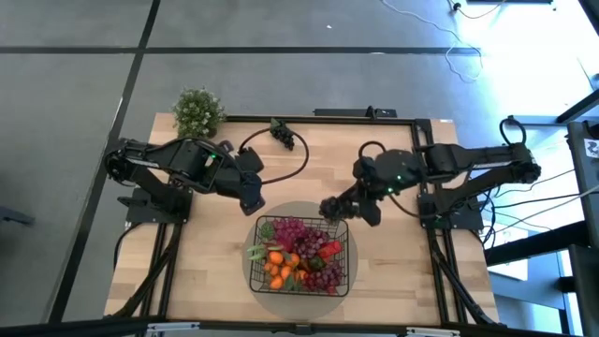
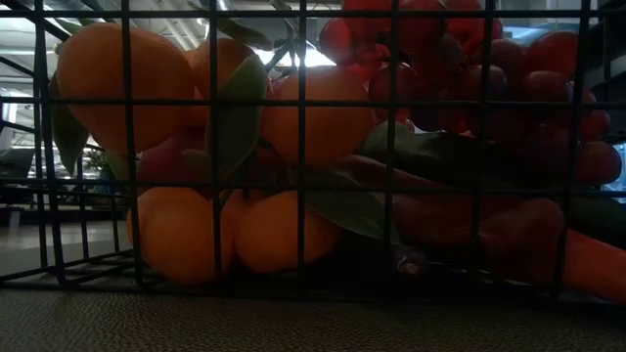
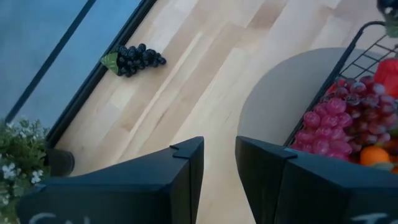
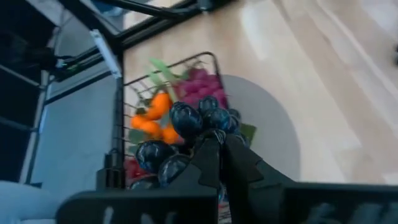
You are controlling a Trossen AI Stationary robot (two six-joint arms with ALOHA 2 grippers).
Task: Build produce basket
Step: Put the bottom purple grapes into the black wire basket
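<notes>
Right tool (image 4: 219, 144) is pinching dark grapes (image 4: 186, 118), hanging just beside basket (image 1: 344, 245); bunch looks light, knobbly, best gripped by stem. Left tool (image 3: 219, 155) is part-open, empty, black grapes (image 3: 134, 59) well ahead of it on table (image 3: 205, 81)

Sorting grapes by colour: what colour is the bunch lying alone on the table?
Black, with a green leaf; the lone grape bunch shows best in the left wrist view.
</notes>
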